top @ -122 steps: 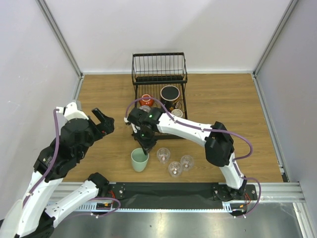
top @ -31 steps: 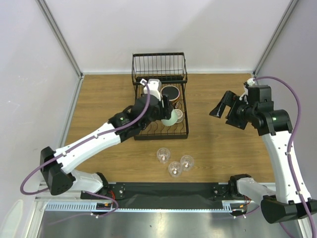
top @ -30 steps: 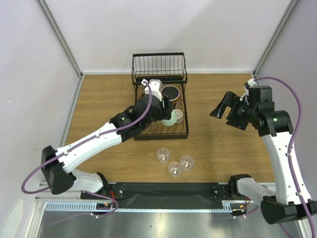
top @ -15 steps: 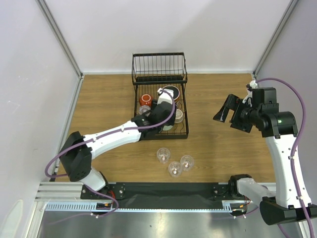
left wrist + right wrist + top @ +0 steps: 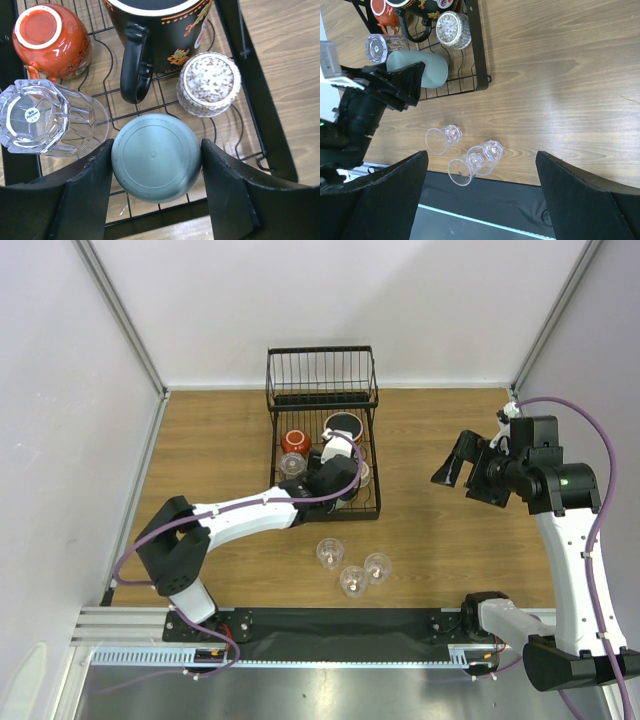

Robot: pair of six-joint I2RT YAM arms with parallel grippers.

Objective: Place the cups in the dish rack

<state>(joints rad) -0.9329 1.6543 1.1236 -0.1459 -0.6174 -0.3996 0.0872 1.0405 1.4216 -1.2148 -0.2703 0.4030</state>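
My left gripper (image 5: 156, 152) is shut on the mint-green cup (image 5: 156, 165), which is upside down, low over the front of the black wire dish rack (image 5: 250, 90). From above, the left gripper (image 5: 342, 475) covers that cup. Also in the rack are a red mug (image 5: 50, 35), a black mug (image 5: 160, 30), a speckled cup (image 5: 209, 82) and a clear tumbler (image 5: 45, 117) upside down. Three clear tumblers (image 5: 329, 552) (image 5: 352, 581) (image 5: 377, 567) lie on the table in front of the rack. My right gripper (image 5: 460, 465) hangs open and empty, high at the right.
The rack's raised wire basket (image 5: 320, 370) stands at the far end against the back wall. Bare wooden table (image 5: 450, 530) lies right of the rack. A black mat (image 5: 520, 200) runs along the near edge, just in front of the tumblers.
My left arm has brought the mint-green cup over the front of the rack. The right arm has moved up and away to the right.
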